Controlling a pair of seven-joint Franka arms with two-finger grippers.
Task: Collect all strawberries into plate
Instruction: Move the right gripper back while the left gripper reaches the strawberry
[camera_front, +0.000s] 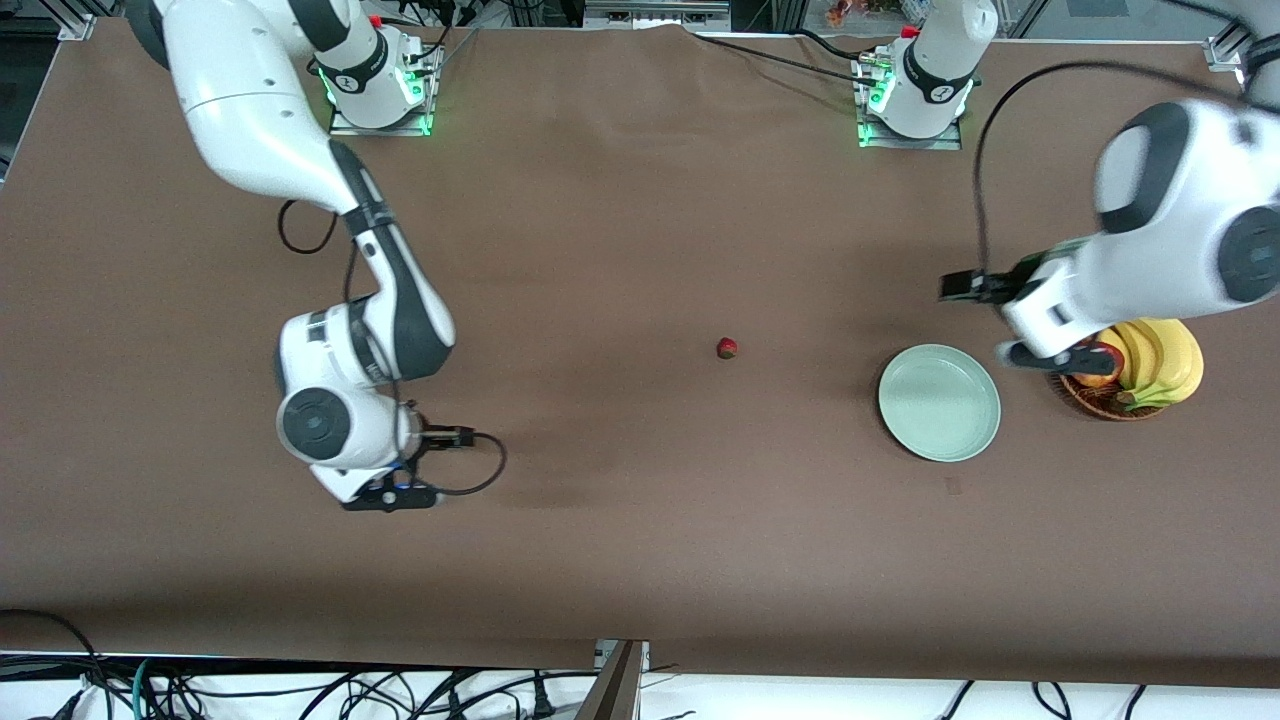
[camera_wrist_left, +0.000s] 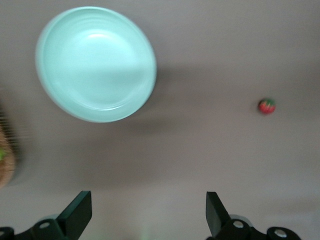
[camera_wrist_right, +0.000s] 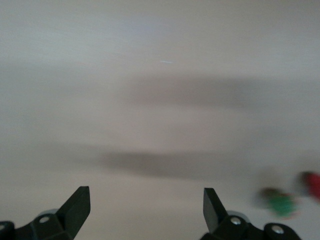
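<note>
While one strawberry (camera_front: 727, 348) lies alone mid-bench, between my arms and apart from the empty plate (camera_front: 939, 402), my left gripper (camera_wrist_left: 148, 212) is over bare table near the plate, fingers spread wide, arguably nearer; my right gripper (camera_wrist_right: 145, 210) is moving, equally spread.

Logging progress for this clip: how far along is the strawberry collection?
Nothing looks done: the plate holds no berries. Neither arm carries anything; the left gripper is open, over the table by the basket, and the right gripper is open over the right arm's end of the table. One strawberry lies mid-table, apart from the plate; the right wrist view shows a blurred red and green shape, perhaps another berry.
</note>
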